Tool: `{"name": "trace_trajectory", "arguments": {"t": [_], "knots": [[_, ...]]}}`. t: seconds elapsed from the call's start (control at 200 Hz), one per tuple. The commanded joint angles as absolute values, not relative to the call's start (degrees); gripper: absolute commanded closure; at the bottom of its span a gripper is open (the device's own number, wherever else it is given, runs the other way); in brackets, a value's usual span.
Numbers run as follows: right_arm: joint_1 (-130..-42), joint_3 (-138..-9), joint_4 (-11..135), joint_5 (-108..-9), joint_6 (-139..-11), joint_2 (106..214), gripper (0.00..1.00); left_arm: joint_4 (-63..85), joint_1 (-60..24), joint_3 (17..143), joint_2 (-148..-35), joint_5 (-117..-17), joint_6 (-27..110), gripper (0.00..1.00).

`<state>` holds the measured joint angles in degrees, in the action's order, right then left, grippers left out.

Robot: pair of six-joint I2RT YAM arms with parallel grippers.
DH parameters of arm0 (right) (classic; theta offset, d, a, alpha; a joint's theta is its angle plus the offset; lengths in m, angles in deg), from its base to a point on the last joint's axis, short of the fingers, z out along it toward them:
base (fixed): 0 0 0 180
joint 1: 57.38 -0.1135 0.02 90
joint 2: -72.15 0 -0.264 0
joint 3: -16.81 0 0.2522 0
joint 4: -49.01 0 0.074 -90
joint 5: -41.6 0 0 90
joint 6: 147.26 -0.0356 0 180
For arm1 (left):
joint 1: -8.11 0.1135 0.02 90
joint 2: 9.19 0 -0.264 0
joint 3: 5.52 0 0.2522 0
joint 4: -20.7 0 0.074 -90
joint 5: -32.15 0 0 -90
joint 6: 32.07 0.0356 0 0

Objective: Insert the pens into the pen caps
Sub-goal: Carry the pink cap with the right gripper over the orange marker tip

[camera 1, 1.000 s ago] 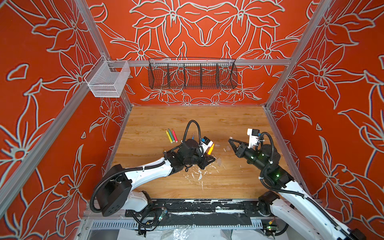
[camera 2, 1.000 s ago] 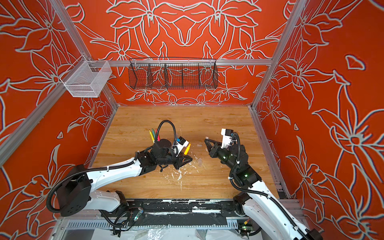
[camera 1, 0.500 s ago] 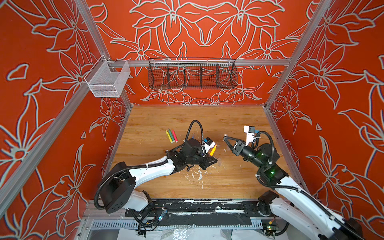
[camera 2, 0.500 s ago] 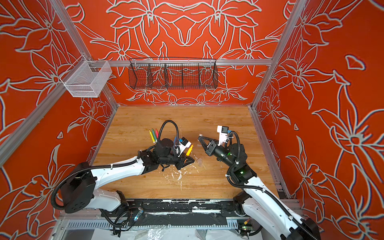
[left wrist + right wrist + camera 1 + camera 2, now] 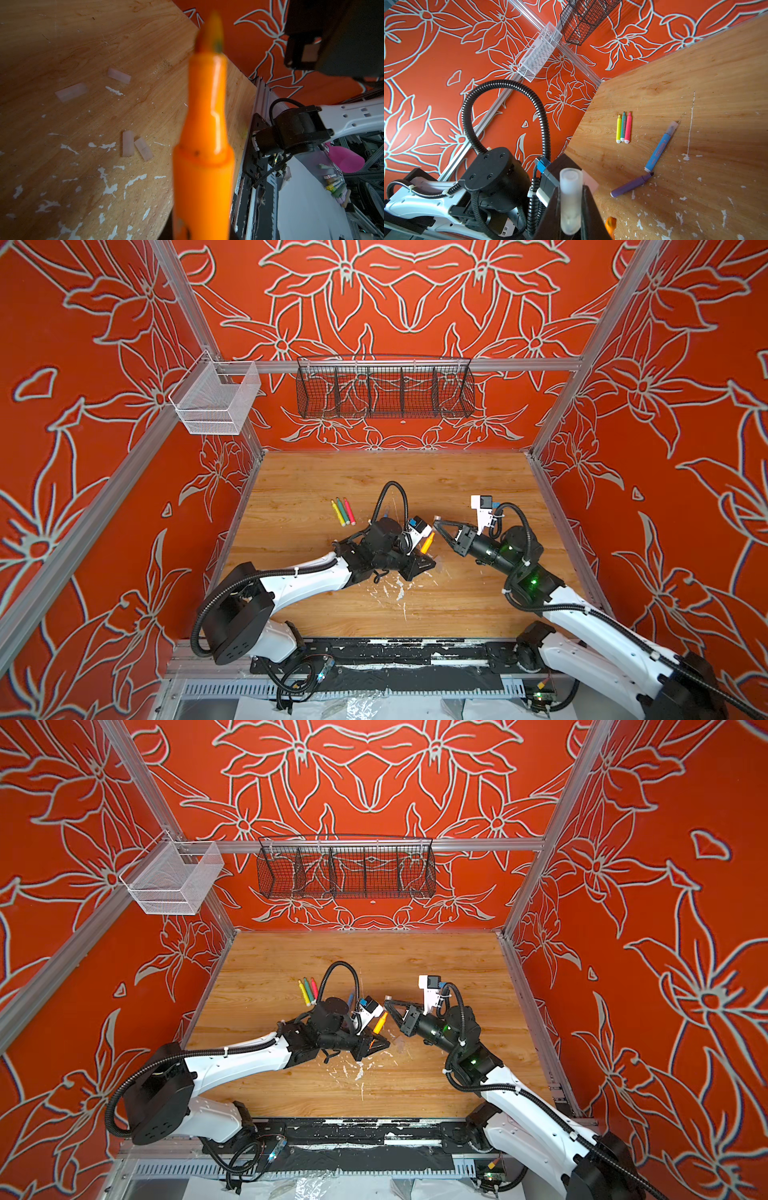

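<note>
Your left fingers [image 5: 417,566] are pinching the orange pen [image 5: 204,145] by its lower barrel, and its bare tip is angled up off the desk [image 5: 332,481]. Your right fingers [image 5: 588,212] are pressed onto a clear cap [image 5: 570,199], which they hold above the desk. In both top views the cap sits just beside the pen's tip, not touching it. Four loose caps [image 5: 71,92] lie on the chipped wood below the orange pen, two of them side by side. Farther back, the yellow pen [image 5: 618,129], green pen [image 5: 623,127] and pink pen [image 5: 628,127] lie in a tight row. The blue pen [image 5: 658,149] is capped, and the uncapped purple pen [image 5: 631,185] lies with its tip at the blue pen's near end
</note>
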<state>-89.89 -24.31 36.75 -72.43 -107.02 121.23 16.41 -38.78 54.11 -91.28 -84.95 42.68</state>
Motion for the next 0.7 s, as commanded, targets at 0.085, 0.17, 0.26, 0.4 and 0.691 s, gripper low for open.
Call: {"name": "trace_trajectory", "arguments": {"t": [0.085, 0.17, 0.26, 0.4, 0.691], "knots": [[-90.34, -23.73, 35.63, -69.46, -107.37, 121.02, 1.00, 17.48, -39.17, 55.04, -91.00, -85.37, 42.92, 1.00], [-90.34, -23.37, 35.97, -68.06, -107.76, 120.93, 1.00, 17.56, -39.17, 54.83, -90.82, -85.29, 42.97, 1.00], [-90.29, -22.98, 36.05, -67.22, -108.13, 121.00, 1.00, 17.57, -39.26, 54.81, -90.63, -85.36, 43.16, 1.00], [-90.34, -22.79, 36.05, -66.56, -108.60, 121.93, 1.00, 17.83, -39.50, 54.45, -90.03, -85.02, 43.44, 1.00], [-90.39, -23.49, 34.77, -69.29, -108.78, 125.43, 1.00, 17.75, -39.53, 53.88, -89.16, -83.18, 43.34, 1.00]]}}
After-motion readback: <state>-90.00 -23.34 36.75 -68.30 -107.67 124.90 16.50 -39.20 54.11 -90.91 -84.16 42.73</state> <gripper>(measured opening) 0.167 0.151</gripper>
